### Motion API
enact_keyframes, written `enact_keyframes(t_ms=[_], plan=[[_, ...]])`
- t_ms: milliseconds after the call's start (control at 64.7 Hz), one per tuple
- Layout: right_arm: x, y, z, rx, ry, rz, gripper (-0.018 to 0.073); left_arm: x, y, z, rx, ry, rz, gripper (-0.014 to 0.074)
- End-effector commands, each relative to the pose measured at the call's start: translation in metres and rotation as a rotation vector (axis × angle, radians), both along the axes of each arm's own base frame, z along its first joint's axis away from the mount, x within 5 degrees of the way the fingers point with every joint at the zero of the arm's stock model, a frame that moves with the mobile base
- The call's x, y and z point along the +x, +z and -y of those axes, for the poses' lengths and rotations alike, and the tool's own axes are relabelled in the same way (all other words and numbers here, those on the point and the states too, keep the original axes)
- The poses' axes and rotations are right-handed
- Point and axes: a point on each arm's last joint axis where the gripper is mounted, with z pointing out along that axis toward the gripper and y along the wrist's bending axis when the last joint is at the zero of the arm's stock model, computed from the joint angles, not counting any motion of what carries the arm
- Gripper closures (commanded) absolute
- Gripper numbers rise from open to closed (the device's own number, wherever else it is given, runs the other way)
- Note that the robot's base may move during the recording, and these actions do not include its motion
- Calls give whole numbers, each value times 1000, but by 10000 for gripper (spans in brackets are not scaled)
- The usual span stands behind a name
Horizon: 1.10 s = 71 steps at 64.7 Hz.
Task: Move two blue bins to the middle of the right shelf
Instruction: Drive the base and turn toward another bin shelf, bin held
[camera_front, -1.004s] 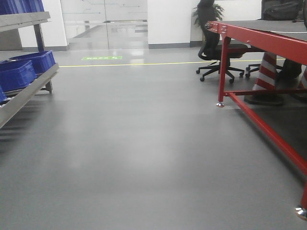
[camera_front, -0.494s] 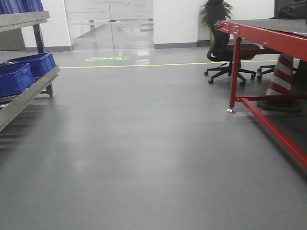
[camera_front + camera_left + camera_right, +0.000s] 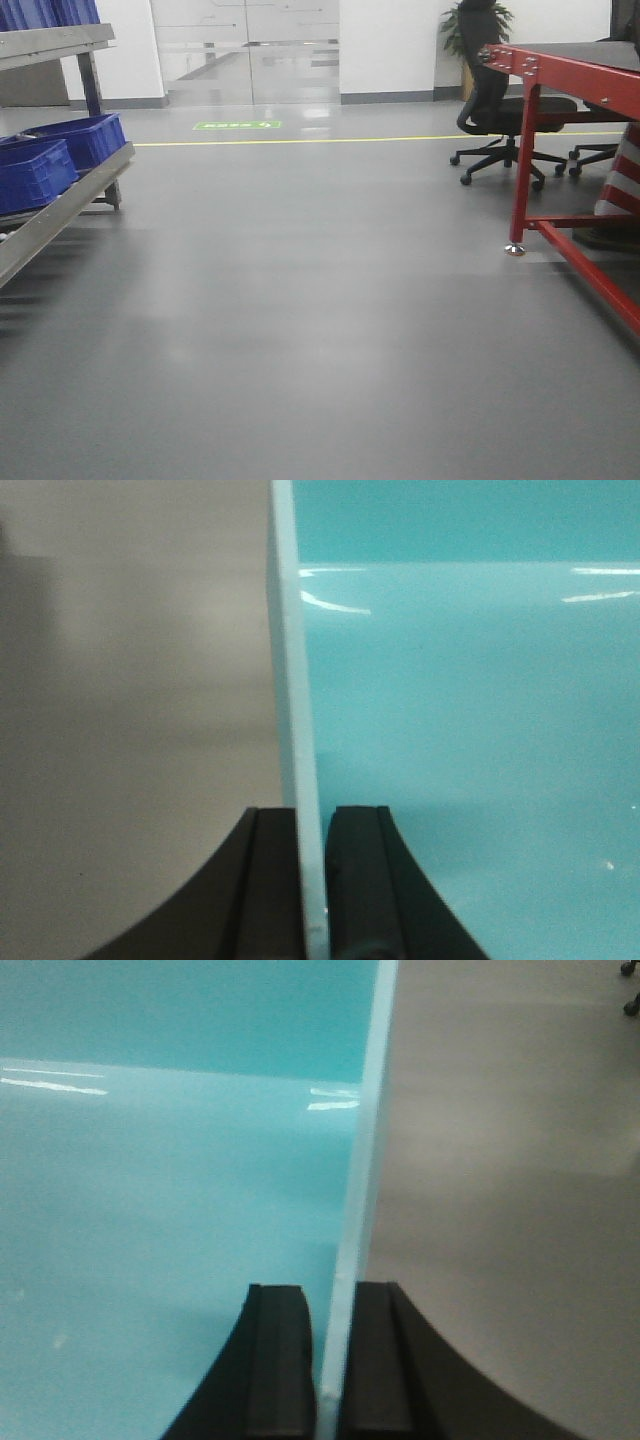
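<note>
Teal bin (image 3: 480, 730) — left pincer (image 3: 315, 825) and right pincer (image 3: 333, 1300) each clamped on a side wall; carry it level, grips matched, clear of the red table (image 3: 570, 70).

Front view's evenly lit but kinda soft, pale glare on the glossy grey floor (image 3: 300, 300). Wrist views are blurry up close, white streaks across the shiny teal plastic panel (image 3: 480, 730).

Two blue bins (image 3: 35, 175) (image 3: 88, 138) on the lower shelf (image 3: 60, 214), one red table (image 3: 560, 68), one plant (image 3: 478, 18).
</note>
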Motion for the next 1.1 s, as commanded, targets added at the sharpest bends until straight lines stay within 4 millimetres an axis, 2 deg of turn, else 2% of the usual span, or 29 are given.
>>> enact_keyframes(t_ms=[0, 1082], plan=[[-5, 13, 5, 10, -2, 74, 712, -6, 13, -2, -7, -2, 70, 707], [-5, 13, 5, 10, -2, 74, 712, -6, 13, -2, -7, -2, 70, 707]])
